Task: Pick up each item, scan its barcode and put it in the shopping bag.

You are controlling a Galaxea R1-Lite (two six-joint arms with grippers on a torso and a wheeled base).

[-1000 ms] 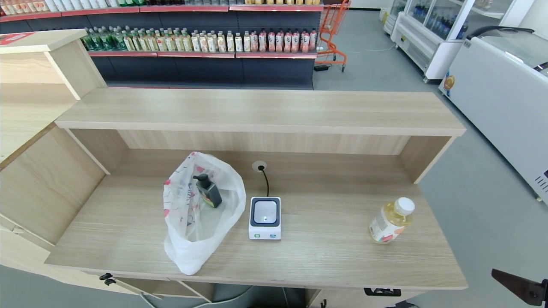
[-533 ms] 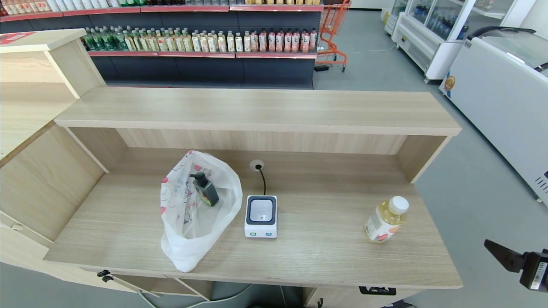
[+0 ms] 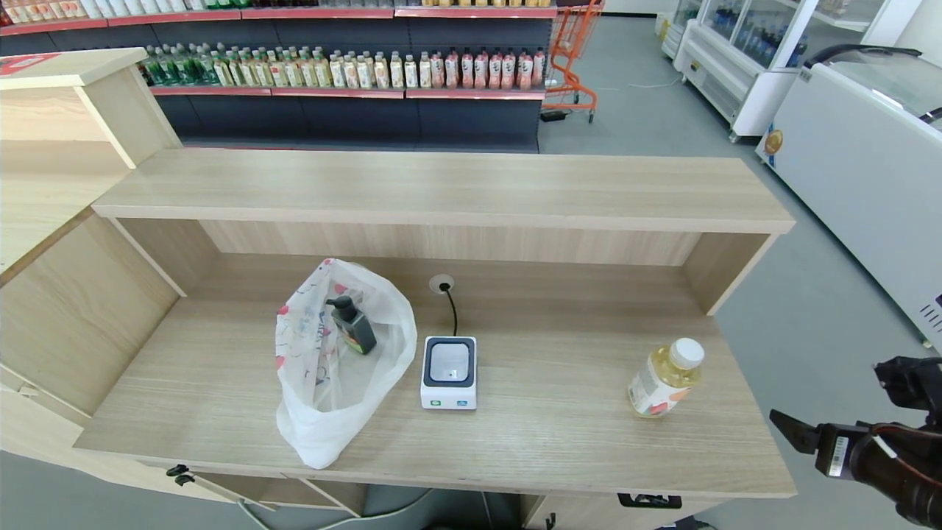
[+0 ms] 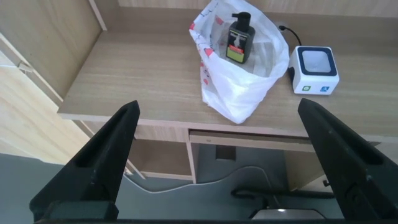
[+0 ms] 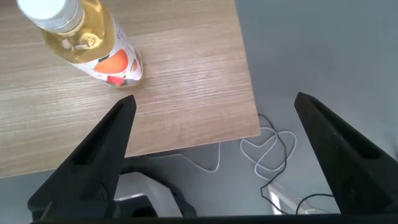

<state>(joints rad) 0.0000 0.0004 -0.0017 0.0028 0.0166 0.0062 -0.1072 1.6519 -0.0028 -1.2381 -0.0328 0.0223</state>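
Right gripper had come down into the lower right corner of the head view over the last second, more of its arm showing than before. Early on the whole view slid a little, so camera motion, not the goods. Nothing on the counter had moved.

Right gripper jaws stood spread wide, empty. Left gripper likewise released, holding nothing, hanging off the near edge of the counter with the shopping bag in front of it.

The drink bottle, yellowish liquid and white cap, stood upright near the right end of the counter, long axis vertical, untouched. It sat up and left of the right gripper in the head view, near it but apart. Right arm was clearly the nearer one; I'd expect a sideways grasp round the body.

The barcode scanner sat mid-frame, just beside the bag and well apart from the bottle. A dark pump bottle already lay in the bag, so the drink bottle looked like the last item.
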